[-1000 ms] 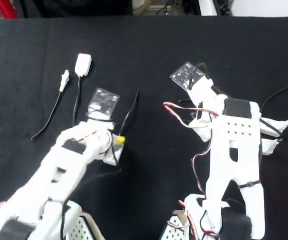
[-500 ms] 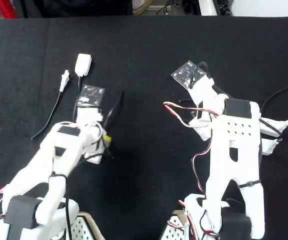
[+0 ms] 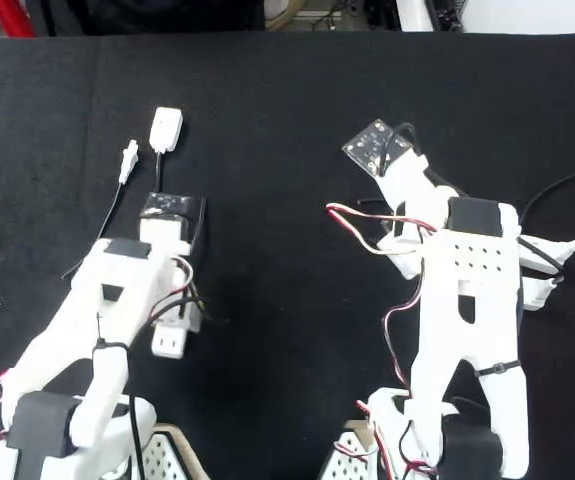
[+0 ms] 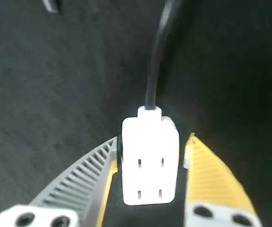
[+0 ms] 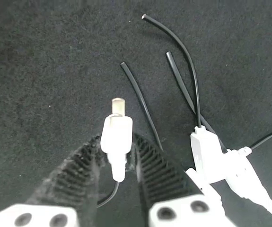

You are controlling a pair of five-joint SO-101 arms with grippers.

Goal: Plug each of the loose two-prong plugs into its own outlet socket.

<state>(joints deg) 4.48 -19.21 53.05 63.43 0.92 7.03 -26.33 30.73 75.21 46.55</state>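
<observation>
Over the table [image 3: 287, 110], my left gripper [image 4: 153, 141] is apparently open around an outlet socket [image 4: 150, 163] while my right gripper [image 5: 117, 138] is grasping a two-prong plug [image 5: 117, 128].

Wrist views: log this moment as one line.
left gripper: open around outlet socket | right gripper: shut on two-prong plug | joined plug-socket pair: lying on table

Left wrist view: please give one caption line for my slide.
Left gripper is open around a white outlet socket, slots facing the camera, black cord leading away over the table.
</observation>
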